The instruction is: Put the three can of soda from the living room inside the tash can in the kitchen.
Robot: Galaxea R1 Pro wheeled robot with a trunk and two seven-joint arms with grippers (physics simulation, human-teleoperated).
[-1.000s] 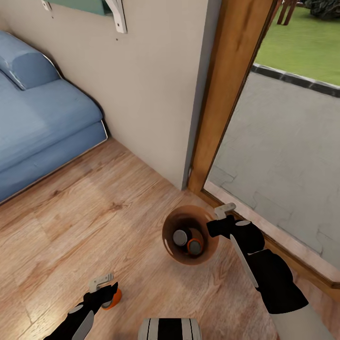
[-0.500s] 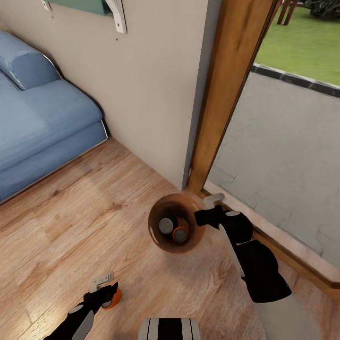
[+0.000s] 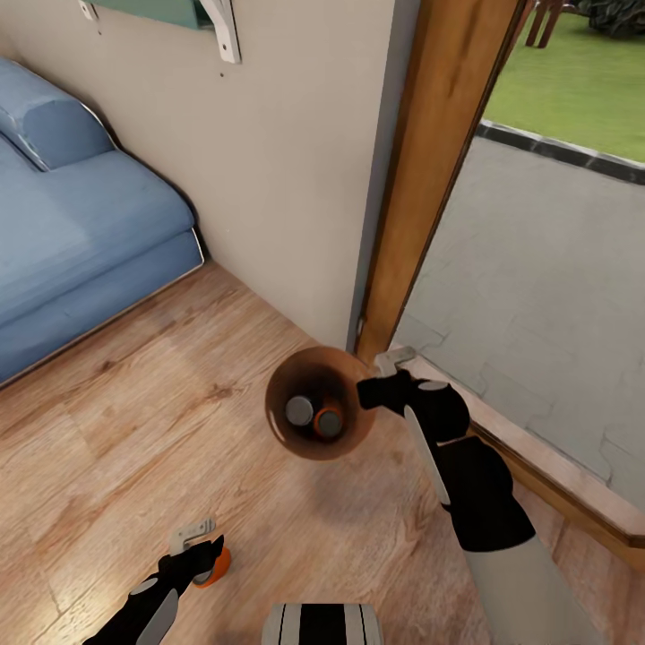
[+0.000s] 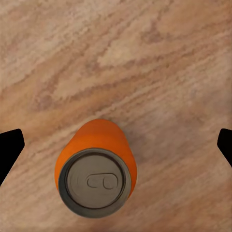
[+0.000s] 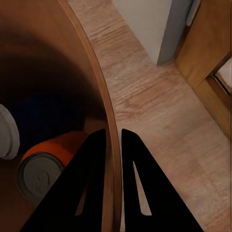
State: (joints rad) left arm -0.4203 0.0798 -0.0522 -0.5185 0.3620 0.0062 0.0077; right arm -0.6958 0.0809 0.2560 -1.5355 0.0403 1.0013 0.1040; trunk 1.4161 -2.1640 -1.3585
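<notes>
Upright: trash can [image 3: 309, 439], mouth up; right gripper [image 5: 112, 145] pinching rim.

- A home's living room, rendered in a simulator.
- Blue sofa [image 3: 81, 233] with a rounded cushion stands against a plain beige wall [image 3: 287, 161].
- Light wood plank floor [image 3: 134, 421] runs under it.
- A wooden door frame [image 3: 430, 170] opens onto grey paving [image 3: 537, 269] and a green lawn [image 3: 582, 81] outside.
- A white shelf bracket [image 3: 224, 27] is fixed high on the wall.
</notes>
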